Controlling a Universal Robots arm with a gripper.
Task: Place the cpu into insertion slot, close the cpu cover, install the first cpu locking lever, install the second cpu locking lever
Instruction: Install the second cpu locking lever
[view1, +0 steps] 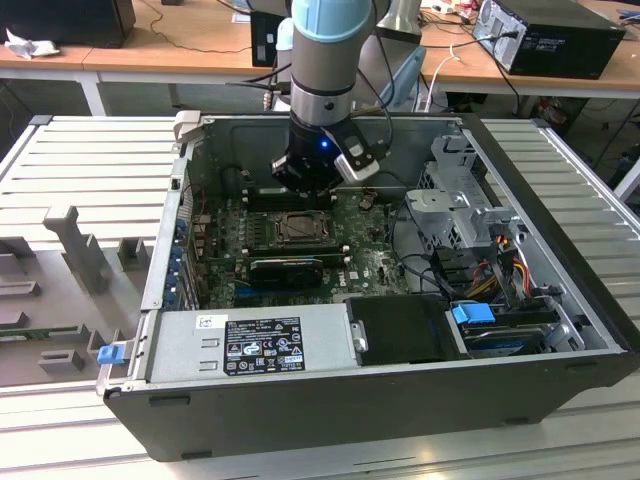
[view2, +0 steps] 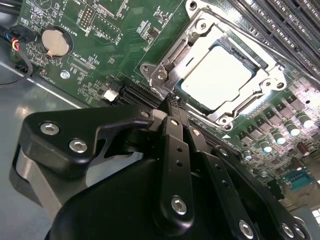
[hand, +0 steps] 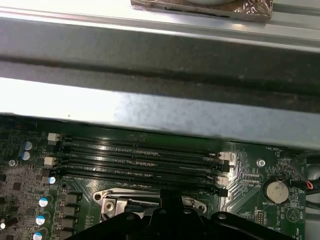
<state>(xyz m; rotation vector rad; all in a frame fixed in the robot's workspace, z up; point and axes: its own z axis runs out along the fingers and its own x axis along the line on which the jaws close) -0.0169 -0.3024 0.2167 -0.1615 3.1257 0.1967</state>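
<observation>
- Hanging inside the open computer case (view1: 520, 300), the gripper (view2: 172, 102) has its two black fingers pressed together with nothing between them; its tip is just beside a corner of the cpu cover (view2: 191, 48).
- The cpu (view2: 225, 75), a flat square with a pale silver top, lies in the insertion slot (view2: 245, 51), on the green circuit board (view2: 115, 30).
- The cover, a thin shiny metal frame with a large cut-out, lies flat around the chip.
- Two black-and-white printed labels sit on the grey metal power supply (view1: 190, 345); their print is too small to tell.
- White lettering marks the board in both wrist views, mostly too fine to make out.
- Four long black memory slots (hand: 140, 160) run side by side next to the socket.
- One round silver coin battery (hand: 276, 190) sits on the board, well apart from the socket.
- A long black expansion card (view1: 285, 268) lies just beside the socket.
- Two blue plastic clips show in the exterior view: one (view1: 110, 352) at the case's corner, one (view1: 472, 312) by the drive bay.
</observation>
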